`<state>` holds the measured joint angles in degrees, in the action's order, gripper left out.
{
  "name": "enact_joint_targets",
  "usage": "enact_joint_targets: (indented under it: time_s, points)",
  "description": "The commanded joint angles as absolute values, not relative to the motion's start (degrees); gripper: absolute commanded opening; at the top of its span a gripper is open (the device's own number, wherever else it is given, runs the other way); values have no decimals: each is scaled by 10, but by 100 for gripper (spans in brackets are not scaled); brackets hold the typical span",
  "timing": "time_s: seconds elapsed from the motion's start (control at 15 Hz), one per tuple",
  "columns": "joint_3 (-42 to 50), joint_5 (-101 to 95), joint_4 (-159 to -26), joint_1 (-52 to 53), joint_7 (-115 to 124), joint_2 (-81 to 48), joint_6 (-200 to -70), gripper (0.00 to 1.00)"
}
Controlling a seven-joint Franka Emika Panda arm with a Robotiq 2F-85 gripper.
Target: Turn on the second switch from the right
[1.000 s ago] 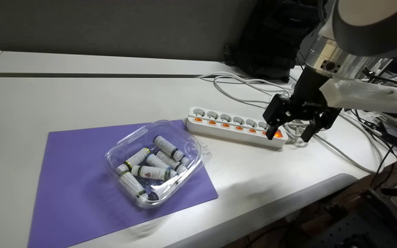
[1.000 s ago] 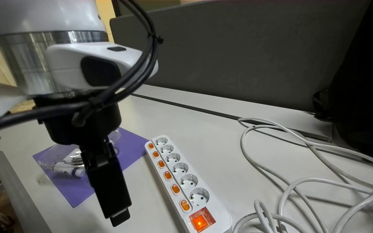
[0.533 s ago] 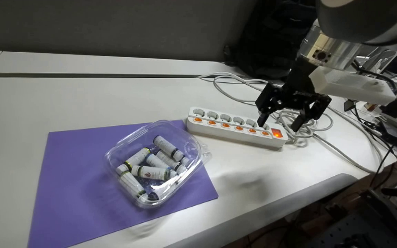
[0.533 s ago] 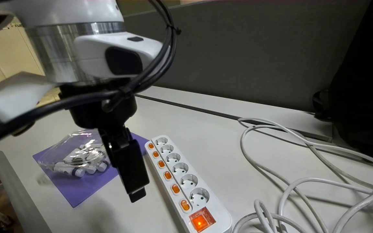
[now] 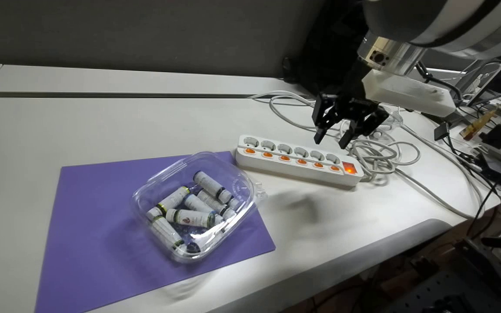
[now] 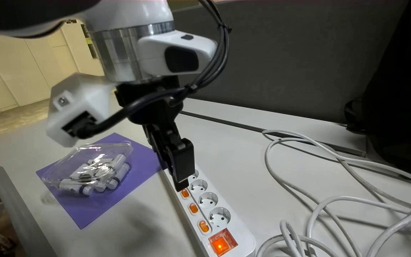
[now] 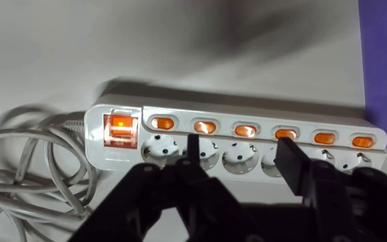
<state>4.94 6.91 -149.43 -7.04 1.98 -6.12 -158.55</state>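
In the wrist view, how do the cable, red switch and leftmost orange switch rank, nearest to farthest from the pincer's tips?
1. Leftmost orange switch: left of both tips of the open pincer.
2. Red switch: farther left, at the end of the strip.
3. Cable: farthest, looped beyond that end.

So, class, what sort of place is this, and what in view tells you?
Probably an office or lab workspace, I can't say which: a grey partition panel stands behind a white desk, on which lies a six-socket power strip.
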Motion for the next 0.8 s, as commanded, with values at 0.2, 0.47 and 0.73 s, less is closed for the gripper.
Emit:
enact_joint_targets:
  time_s: [0.2, 0.47, 0.73]
  points:
    - [58, 50, -1429, -64, 36, -135, -1586, 10]
    - [63, 35, -1417, -60, 37, -167, -1588, 0]
    - [58, 50, -1418, -70, 25, -166, -1587, 0]
